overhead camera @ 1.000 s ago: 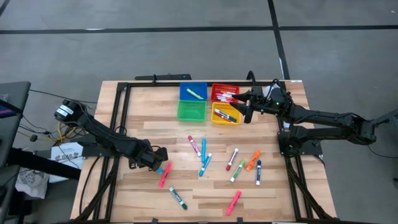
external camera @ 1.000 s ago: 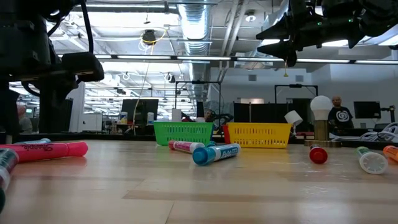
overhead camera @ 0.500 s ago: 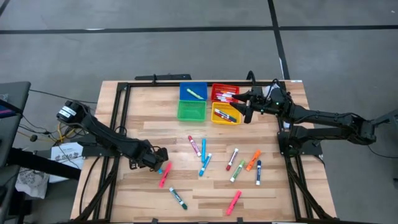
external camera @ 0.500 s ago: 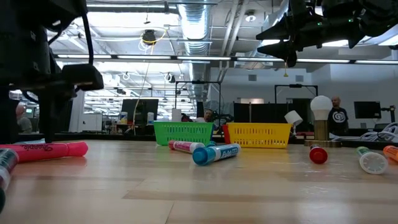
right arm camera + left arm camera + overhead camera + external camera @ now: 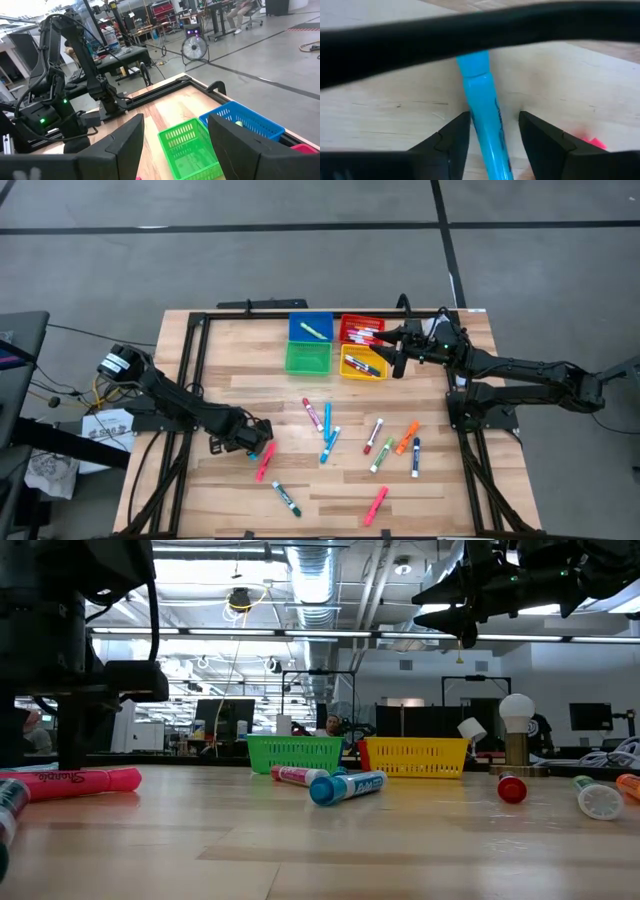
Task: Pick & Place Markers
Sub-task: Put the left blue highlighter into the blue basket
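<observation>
Since the earlier frames, the left gripper (image 5: 262,442) has edged slightly toward the table's near side and its fingers have drawn closer around the blue marker (image 5: 485,120); nothing else has shifted. In the left wrist view the two dark fingers (image 5: 452,137) straddle that marker's barrel with a narrow gap on each side, spread and not yet pinching it. The barrel is bright sky blue with a slight step at the cap joint and small dark print along its length; it lies flat on the wooden table (image 5: 230,390), at about 8 o'clock from the table's centre, with a pink marker (image 5: 264,463) just beside it. Other markers lie scattered between 4 and 7 o'clock: short pens, some capped in red, blue, green or orange over white barrels, some in a single colour, such as a second pink one (image 5: 376,505). The right gripper (image 5: 398,358) hangs above the yellow bin (image 5: 362,364) at 1 o'clock, fingers spread and empty. Beside it sit the red bin (image 5: 360,329), blue bin (image 5: 311,327) and green bin (image 5: 307,357); all but the green one show markers inside.
</observation>
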You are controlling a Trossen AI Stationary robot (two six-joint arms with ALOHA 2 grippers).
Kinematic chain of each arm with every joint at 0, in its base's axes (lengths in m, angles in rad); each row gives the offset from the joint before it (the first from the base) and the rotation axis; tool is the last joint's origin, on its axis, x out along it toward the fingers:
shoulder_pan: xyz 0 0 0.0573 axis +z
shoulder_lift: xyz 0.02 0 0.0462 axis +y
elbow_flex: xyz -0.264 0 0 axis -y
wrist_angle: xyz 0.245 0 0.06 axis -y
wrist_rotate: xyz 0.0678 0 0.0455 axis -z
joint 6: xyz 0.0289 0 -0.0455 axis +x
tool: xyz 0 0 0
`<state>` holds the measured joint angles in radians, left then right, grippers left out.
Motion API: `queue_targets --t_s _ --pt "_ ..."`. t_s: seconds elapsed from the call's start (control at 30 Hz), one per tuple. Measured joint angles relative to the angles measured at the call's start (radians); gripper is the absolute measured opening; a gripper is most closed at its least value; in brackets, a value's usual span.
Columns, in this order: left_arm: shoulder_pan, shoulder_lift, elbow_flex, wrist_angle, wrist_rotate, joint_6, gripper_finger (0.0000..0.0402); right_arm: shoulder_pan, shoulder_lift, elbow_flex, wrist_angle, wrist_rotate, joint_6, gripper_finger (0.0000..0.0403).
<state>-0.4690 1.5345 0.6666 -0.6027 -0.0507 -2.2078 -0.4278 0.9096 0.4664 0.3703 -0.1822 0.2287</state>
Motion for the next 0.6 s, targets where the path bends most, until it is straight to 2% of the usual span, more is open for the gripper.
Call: queue_targets --t_s 0.33,0.6 --pt "-0.001 0.002 -0.003 0.004 -0.012 0.009 0.0069 0.000 0.000 0.000 0.000 0.000 0.000 0.0209" --pt "-0.002 -0.009 -0.005 -0.003 -0.031 0.058 0.0073 0.000 0.000 0.000 0.000 0.000 0.000 0.0209"
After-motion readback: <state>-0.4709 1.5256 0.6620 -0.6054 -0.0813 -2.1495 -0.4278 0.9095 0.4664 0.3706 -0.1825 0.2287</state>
